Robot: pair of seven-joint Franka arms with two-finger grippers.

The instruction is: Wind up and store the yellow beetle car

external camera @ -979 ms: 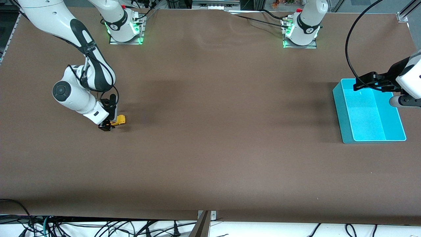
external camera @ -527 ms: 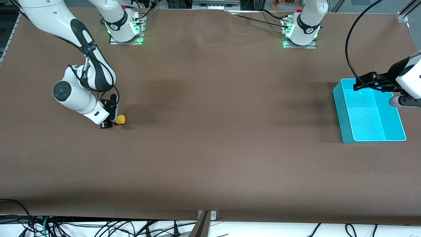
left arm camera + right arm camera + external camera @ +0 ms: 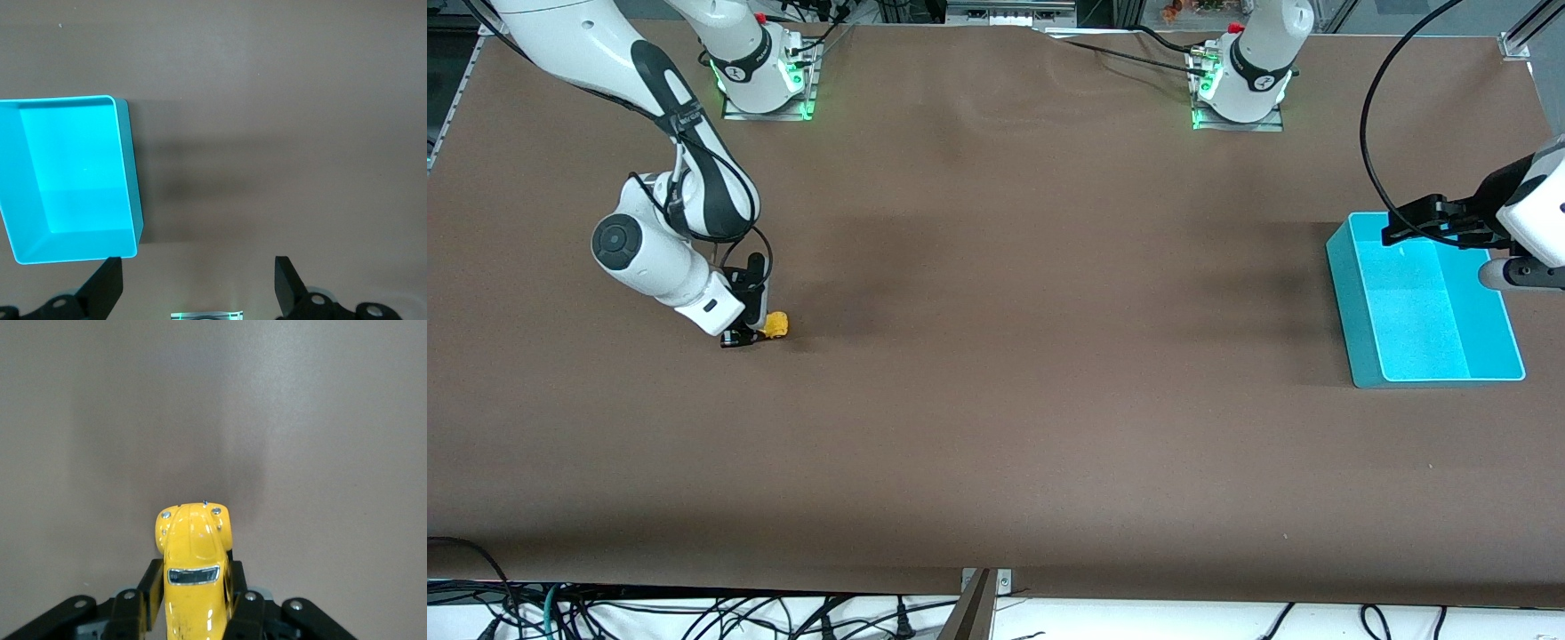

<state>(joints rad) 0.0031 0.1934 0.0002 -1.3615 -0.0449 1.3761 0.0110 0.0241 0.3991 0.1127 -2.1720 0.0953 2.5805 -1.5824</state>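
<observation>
The yellow beetle car [image 3: 775,326] is on the brown table near the right arm's end, held between the fingers of my right gripper [image 3: 745,336]. In the right wrist view the car [image 3: 193,573] is clamped by both black fingers [image 3: 143,597] on its sides, its rounded end pointing away from the gripper. The turquoise bin [image 3: 1427,302] stands at the left arm's end of the table and holds nothing. My left gripper [image 3: 1427,222] hovers open over the bin's edge nearest the robots' bases; the bin also shows in the left wrist view [image 3: 70,177].
The brown table [image 3: 1014,356] stretches wide between the car and the bin. Both arm bases [image 3: 760,71] stand along the table's edge by the robots. Cables hang below the table's front edge.
My right gripper has moved with the yellow car toward the left arm's end of the table, along the table surface. The left arm has not moved.
</observation>
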